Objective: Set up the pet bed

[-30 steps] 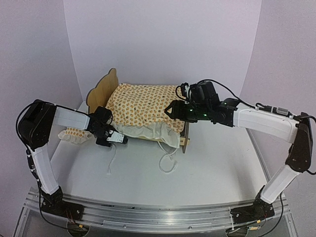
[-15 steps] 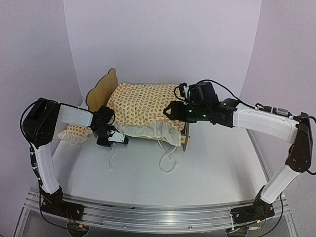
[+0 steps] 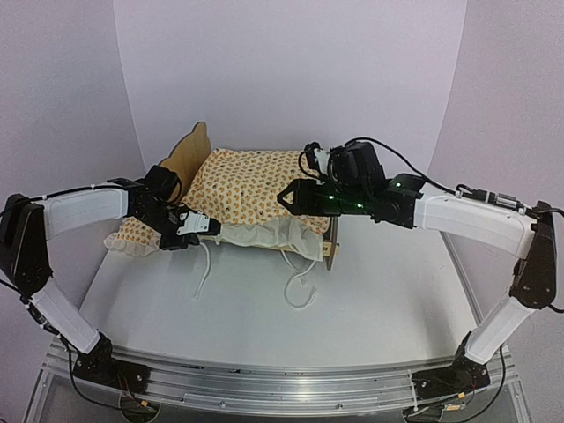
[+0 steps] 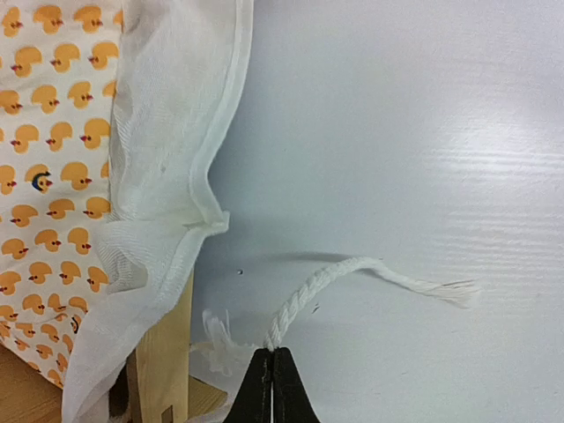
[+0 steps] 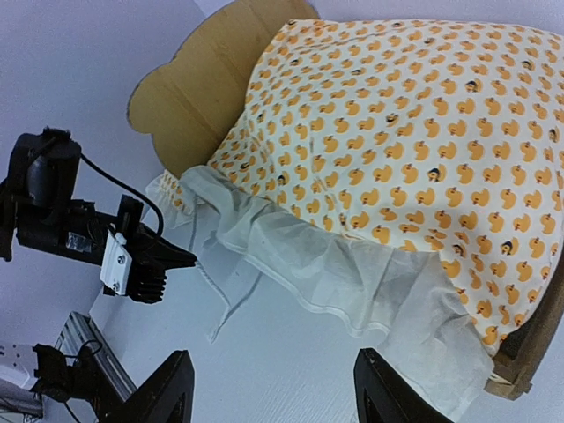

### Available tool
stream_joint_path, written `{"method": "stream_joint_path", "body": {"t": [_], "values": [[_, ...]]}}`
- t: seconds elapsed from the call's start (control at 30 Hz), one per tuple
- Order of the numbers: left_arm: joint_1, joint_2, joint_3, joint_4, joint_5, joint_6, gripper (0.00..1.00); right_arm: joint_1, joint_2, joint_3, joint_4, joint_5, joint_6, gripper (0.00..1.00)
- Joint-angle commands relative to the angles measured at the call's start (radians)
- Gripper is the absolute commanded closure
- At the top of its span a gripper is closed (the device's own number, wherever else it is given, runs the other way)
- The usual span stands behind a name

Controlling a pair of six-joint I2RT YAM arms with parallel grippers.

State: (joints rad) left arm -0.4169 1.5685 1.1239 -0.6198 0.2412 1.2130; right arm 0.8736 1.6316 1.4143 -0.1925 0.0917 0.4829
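The pet bed stands at the back of the table, with its scalloped headboard on the left and its low footboard on the right. A duck-print cushion lies on it, its white ruffle hanging over the front side. My left gripper is by the front corner near the headboard, shut on a white rope tie whose frayed end trails over the table. My right gripper hovers open above the cushion's front edge with nothing between its fingers.
A small ruffled duck-print pillow lies on the table left of the bed, behind my left arm. A second tie curls on the table in front of the footboard. The metal rail runs along the near edge.
My left gripper has shut on the rope tie, and its arm has swung out to the left, the wrist now nearer the headboard. The right gripper has drifted a little left over the cushion.
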Motion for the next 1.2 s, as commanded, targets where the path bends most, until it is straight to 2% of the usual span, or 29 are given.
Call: {"method": "stream_joint_path", "body": {"t": [0.0,0.13,0.23,0.4,0.47,0.57,0.7,0.8,0.87,1.0,1.1,1.17], "values": [[-0.005,-0.071,0.040,-0.175,0.167,-0.129,1.00,0.057,0.059,0.059,0.037,-0.096,-0.083,0.39],[-0.005,-0.140,0.098,-0.237,0.258,-0.207,1.00,0.101,0.124,0.064,0.141,-0.185,-0.114,0.39],[-0.002,-0.189,0.121,-0.294,0.283,-0.223,1.00,0.114,0.200,0.097,0.167,-0.187,-0.069,0.41],[0.002,-0.289,-0.019,-0.268,0.223,-0.196,1.00,0.151,0.331,0.157,0.168,-0.080,0.055,0.41],[0.002,-0.320,-0.063,-0.196,0.214,-0.221,1.00,0.168,0.382,0.193,0.182,-0.082,0.054,0.38],[0.005,-0.315,-0.078,-0.063,0.174,-0.284,1.00,0.179,0.442,0.191,0.360,-0.214,-0.002,0.31],[0.018,-0.281,-0.042,-0.031,0.193,-0.291,1.00,0.179,0.508,0.178,0.538,-0.249,-0.131,0.18],[0.034,-0.264,-0.035,-0.014,0.189,-0.292,1.00,0.179,0.588,0.223,0.556,-0.300,-0.203,0.15],[0.044,-0.258,-0.031,-0.009,0.191,-0.291,1.00,0.180,0.615,0.214,0.615,-0.301,-0.187,0.15],[0.049,-0.250,-0.029,0.006,0.210,-0.309,1.00,0.179,0.710,0.277,0.637,-0.194,-0.150,0.19],[0.048,-0.240,-0.022,0.010,0.213,-0.314,1.00,0.179,0.788,0.378,0.639,-0.210,-0.101,0.35],[0.048,-0.241,-0.019,0.005,0.218,-0.310,1.00,0.179,0.823,0.425,0.639,-0.195,-0.076,0.40]]}}
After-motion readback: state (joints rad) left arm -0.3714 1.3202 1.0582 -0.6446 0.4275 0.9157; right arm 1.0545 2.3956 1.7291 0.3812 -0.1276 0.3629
